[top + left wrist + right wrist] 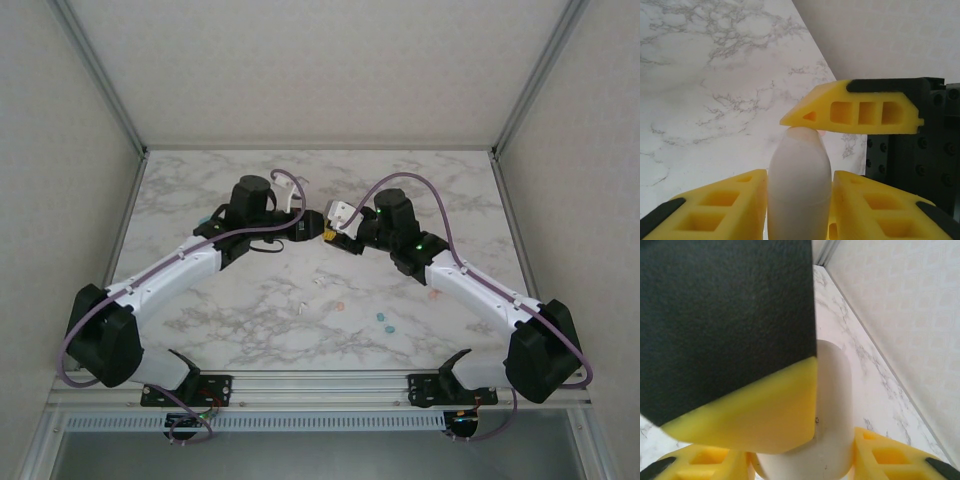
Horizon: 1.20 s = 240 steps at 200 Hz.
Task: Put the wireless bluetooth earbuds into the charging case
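A white pebble-shaped charging case (pixel 800 185) is held above the table's middle, where both grippers meet. My left gripper (pixel 800 176) is still part open around its sides; the case is closed, with a seam across its lower part. My right gripper (pixel 805 460) is shut on the case (pixel 836 390), and one of its fingers (pixel 850 111) rests on the case's top. A left finger (pixel 750 410) blocks much of the right wrist view. Earbuds lie on the marble: white ones (pixel 300 307), a pink-orange one (pixel 338 306) and teal ones (pixel 384 322).
Another pink-orange piece (pixel 434 294) lies beside the right forearm. A small teal object (pixel 204 218) peeks out behind the left arm. The marble table (pixel 200 180) is bounded by metal rails and pale walls on the left, right and back.
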{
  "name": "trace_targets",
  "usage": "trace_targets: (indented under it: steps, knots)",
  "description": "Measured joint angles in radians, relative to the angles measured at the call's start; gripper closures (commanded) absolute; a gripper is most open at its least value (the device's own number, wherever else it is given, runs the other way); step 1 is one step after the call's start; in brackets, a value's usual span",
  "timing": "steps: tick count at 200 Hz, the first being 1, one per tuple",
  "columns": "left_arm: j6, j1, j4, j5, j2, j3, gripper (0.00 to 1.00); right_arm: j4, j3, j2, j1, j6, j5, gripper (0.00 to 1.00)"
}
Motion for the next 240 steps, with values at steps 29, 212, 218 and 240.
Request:
trace_targets:
  steps: [29, 212, 218, 240]
  knots:
    - [0.014, -0.003, -0.021, 0.004, 0.003, 0.001, 0.65, 0.000, 0.000, 0.000, 0.002, -0.011, 0.018, 0.56]
    - [0.082, -0.004, -0.011, -0.008, -0.030, -0.008, 0.84, -0.024, 0.000, -0.055, 0.008, 0.043, 0.001, 0.26]
    - [0.094, -0.004, -0.003, -0.015, -0.047, -0.020, 0.84, -0.031, 0.000, -0.074, 0.007, 0.071, -0.002, 0.25]
    - [0.188, -0.004, 0.066, -0.029, -0.153, -0.100, 0.83, -0.103, 0.038, -0.148, -0.017, 0.224, -0.014, 0.22]
